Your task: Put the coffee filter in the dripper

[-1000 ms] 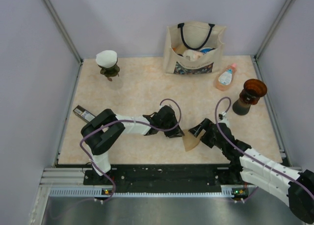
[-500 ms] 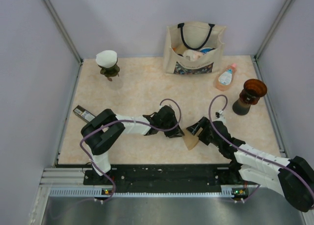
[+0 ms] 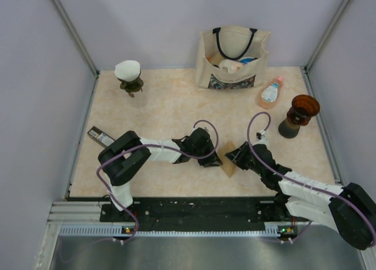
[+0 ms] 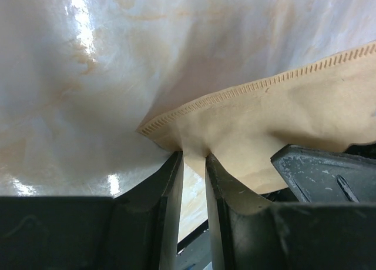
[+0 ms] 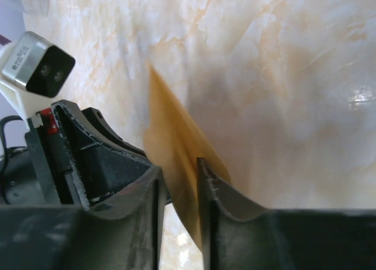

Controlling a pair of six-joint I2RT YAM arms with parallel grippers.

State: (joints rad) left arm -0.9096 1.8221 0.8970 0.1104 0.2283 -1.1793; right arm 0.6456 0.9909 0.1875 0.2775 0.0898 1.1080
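Coffee filter (image 3: 228, 166) is the brown paper one, low over the table (image 3: 164, 105) near the front edge, about mid-width, pinched between both arms.

Going L to R in the top view: a small dark flat thing (image 3: 100, 136) lies by the left edge. Back-left corner has a white filter (image 3: 127, 69) sitting in a dark holder (image 3: 130, 85), well apart from everything else. The left arm is folded across the front w/ the left gripper (image 3: 212, 160) pointing right, at the filter's left side. Its wrist cam shows the left gripper (image 4: 192, 158) w/ jaws nearly together, clamped on a corner of the coffee filter (image 4: 282, 117). The crimped seam runs up and to the right, and the paper puckers where it's nipped.

Right gripper (image 3: 235, 157) comes in from the other side, just beside the left one. On its own cam the right gripper (image 5: 178, 164) has jaws drawn in tight w/ the coffee filter (image 5: 170, 135) sandwiched edge-on between them, so it's grasping the paper too afaict.

Further back there's a tote bag (image 3: 233, 58) against the rear wall, then a bottle (image 3: 270, 92) standing upright. The amber dripper (image 3: 304, 107) stands upright on a dark base far right, well apart from the filter.
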